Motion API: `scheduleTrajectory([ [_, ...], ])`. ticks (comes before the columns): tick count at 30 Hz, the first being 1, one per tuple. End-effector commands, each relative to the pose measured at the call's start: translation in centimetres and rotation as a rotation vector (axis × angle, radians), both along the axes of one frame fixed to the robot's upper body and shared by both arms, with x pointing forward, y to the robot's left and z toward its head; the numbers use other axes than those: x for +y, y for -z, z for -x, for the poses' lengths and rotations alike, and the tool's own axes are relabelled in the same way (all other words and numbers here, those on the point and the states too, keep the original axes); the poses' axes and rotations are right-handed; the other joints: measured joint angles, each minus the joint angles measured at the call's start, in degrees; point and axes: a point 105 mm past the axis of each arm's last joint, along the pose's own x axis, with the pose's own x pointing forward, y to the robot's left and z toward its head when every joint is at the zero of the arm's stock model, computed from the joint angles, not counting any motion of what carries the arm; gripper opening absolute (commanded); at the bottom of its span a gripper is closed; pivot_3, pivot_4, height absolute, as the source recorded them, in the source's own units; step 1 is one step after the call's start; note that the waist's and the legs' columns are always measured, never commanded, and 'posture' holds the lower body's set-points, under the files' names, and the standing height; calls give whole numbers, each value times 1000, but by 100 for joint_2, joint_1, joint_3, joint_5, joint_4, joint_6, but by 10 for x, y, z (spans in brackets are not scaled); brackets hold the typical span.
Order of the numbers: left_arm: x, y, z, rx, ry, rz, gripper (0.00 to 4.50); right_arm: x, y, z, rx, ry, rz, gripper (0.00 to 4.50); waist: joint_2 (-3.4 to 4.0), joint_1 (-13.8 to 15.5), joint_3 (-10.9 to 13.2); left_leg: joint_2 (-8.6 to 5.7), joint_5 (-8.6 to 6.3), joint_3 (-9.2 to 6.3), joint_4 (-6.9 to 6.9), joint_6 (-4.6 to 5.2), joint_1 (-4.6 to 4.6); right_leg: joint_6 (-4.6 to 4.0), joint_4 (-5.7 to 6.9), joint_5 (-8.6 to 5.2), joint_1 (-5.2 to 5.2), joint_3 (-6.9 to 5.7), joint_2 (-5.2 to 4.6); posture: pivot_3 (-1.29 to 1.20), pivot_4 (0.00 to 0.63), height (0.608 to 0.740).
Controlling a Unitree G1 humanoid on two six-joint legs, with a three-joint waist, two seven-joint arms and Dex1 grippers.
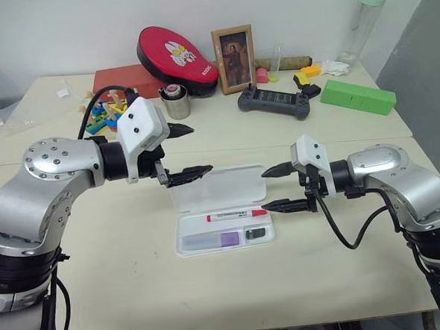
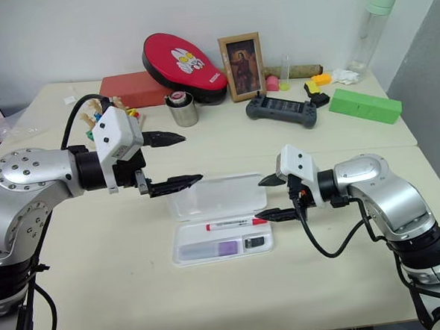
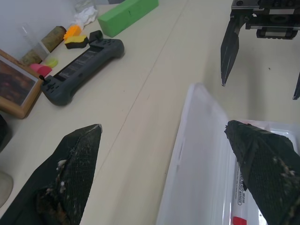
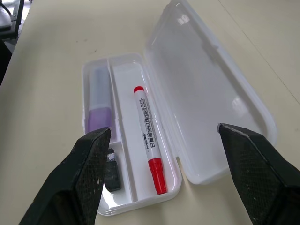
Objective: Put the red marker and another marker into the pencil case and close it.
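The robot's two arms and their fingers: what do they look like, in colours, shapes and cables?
Both arms have rounded silver metal shells with black joints. Each wrist carries a white boxy block. The left gripper and right gripper each have two black, pointed fingers with a rough surface. Black cables loop along both arms.

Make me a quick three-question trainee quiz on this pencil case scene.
1. True or false: the red marker lies inside the pencil case.
2. Where is the purple marker? A) on the table B) in the case's narrower compartment C) in the right gripper
3. Fill in: the case's lid is ____.

Key: 1 true. 2 B, beside the red marker. 3 open; both the right gripper and the left gripper are open and hold nothing.
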Motion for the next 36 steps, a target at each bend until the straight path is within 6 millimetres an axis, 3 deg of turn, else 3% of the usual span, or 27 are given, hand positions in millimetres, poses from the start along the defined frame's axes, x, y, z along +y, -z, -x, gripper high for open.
scheduleTrajectory([
  [1,11,-10,-4,-65,-60,17,4500,-14,-29,-15,-109,92,-40,3400,0,1,0,0,0,0,0,0,0,0,0,0,0,0,0,0,150,740],
  [10,22,-10,-16,-82,-122,18,4500,-18,-43,-37,-117,189,-92,1234,0,-7,0,0,0,0,-2,0,0,0,1,0,-2,0,0,0,150,740],
  [15,23,-13,-15,-84,-119,24,4500,-17,-40,-48,-126,222,-87,28,0,-10,0,0,0,1,-6,0,-1,0,1,0,-4,0,0,0,150,740],
  [27,39,-9,-26,-39,-199,26,4500,-22,-22,-72,-177,299,9,28,1,-15,0,0,0,1,-7,0,-1,0,1,0,-6,0,0,0,150,740],
  [36,48,-4,-39,-31,-252,41,2722,-25,-20,-70,-173,301,9,0,1,-14,0,0,0,1,-11,0,-1,-1,2,0,-8,-1,0,0,150,740],
])
